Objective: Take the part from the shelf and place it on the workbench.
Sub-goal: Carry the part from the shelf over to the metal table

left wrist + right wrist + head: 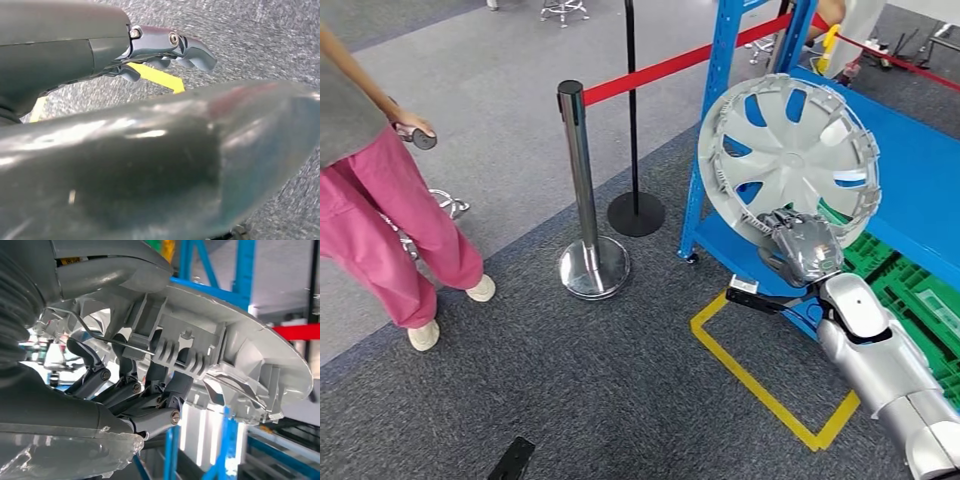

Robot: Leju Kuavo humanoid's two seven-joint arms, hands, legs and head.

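The part is a silver hubcap [782,142] with blue showing through its openings. It is held up on edge in front of the blue shelf [916,175]. My right hand [803,246] grips its lower rim, with the silver arm reaching in from the bottom right. In the right wrist view the hubcap's ribbed inner rim [234,342] lies between the thumb above and the dark fingers [151,407] below. My left hand [162,46] hangs over grey carpet, its fingers stretched out and holding nothing.
A person in pink trousers [392,235] stands at the left. A chrome post [580,185] and a black post [632,110] carry a red belt [660,68]. Yellow floor tape [765,392] marks a box before the shelf. Green crates [920,300] sit under the shelf.
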